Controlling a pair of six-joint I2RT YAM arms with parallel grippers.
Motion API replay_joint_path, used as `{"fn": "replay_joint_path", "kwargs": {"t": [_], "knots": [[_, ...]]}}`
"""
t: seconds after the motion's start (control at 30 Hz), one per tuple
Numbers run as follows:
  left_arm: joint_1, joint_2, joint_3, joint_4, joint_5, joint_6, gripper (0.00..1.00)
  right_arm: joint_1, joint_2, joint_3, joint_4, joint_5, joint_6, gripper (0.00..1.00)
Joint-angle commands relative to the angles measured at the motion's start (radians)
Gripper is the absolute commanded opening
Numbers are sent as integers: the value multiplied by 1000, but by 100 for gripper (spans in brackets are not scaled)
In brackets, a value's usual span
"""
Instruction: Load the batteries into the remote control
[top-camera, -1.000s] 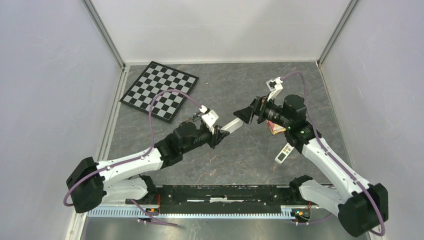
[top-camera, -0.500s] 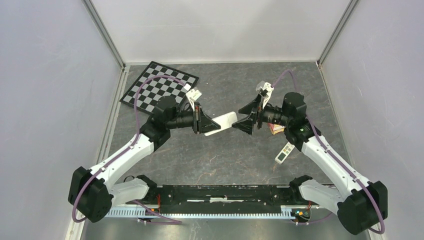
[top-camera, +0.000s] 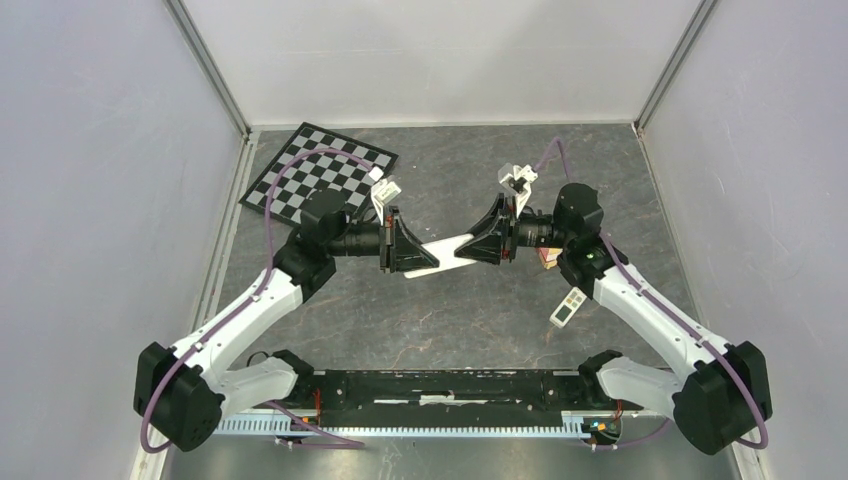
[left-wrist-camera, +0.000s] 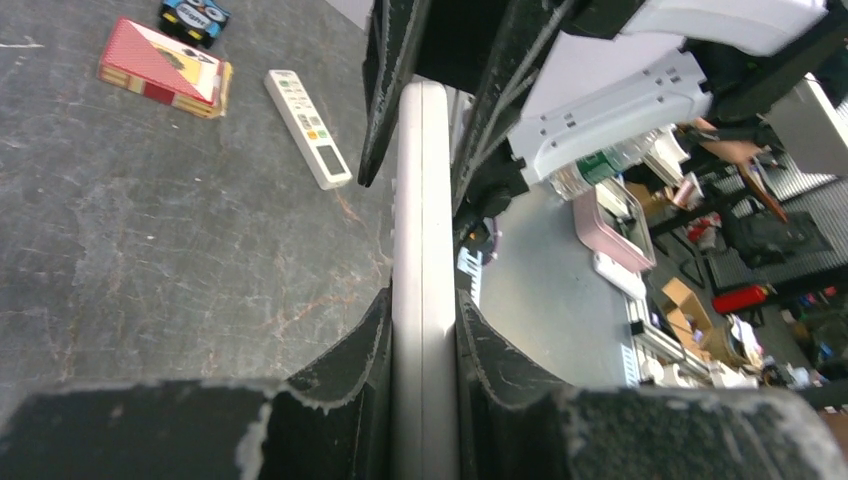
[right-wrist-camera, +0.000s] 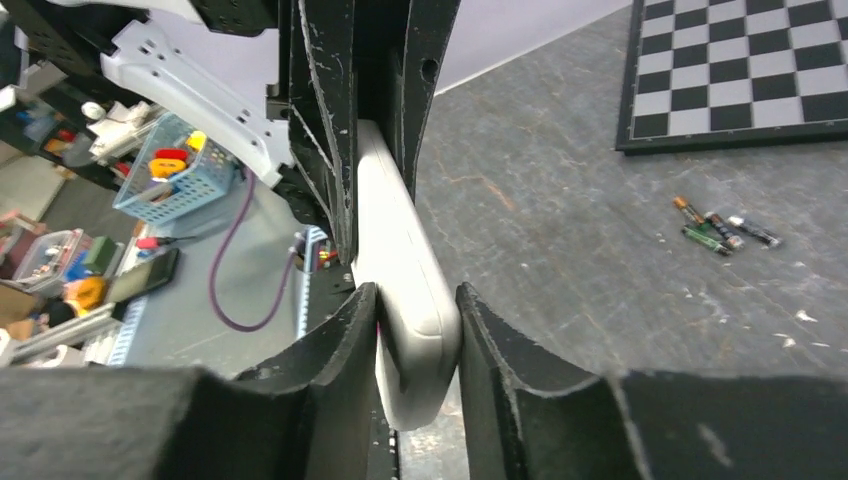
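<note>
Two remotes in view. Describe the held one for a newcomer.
Look above the middle of the grey table. The remote control is the wide white slab held aloft between the left pincer and right pincer; the slim remote lies flat on the table to their right.

remote control (top-camera: 448, 253) between left tool (top-camera: 428, 258) and right tool (top-camera: 466, 248) | batteries (right-wrist-camera: 722, 229) near checkerboard (right-wrist-camera: 740, 70), seemingly apart

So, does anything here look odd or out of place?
Nothing looks broken or spilled. The one odd sight: the remote control hangs tilted in mid-air, left gripper and right gripper each clamping one end. The batteries lie loose on the table near the checkerboard.
</note>
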Motion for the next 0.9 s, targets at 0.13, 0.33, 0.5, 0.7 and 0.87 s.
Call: {"fn": "replay_joint_path", "kwargs": {"t": [0.13, 0.33, 0.5, 0.7, 0.87], "knots": [[22, -63, 40, 23, 126, -32, 2, 6, 10, 2, 97, -69, 38, 14], [35, -85, 55, 26, 198, -57, 2, 6, 15, 26, 55, -96, -14, 4], [51, -102, 54, 21, 192, -63, 2, 4, 29, 46, 19, -85, -37, 15], [55, -74, 56, 13, 152, -86, 2, 4, 73, 13, 115, -60, 83, 40], [77, -45, 74, -36, 133, -87, 2, -2, 82, -12, 124, -40, 91, 48]]}}
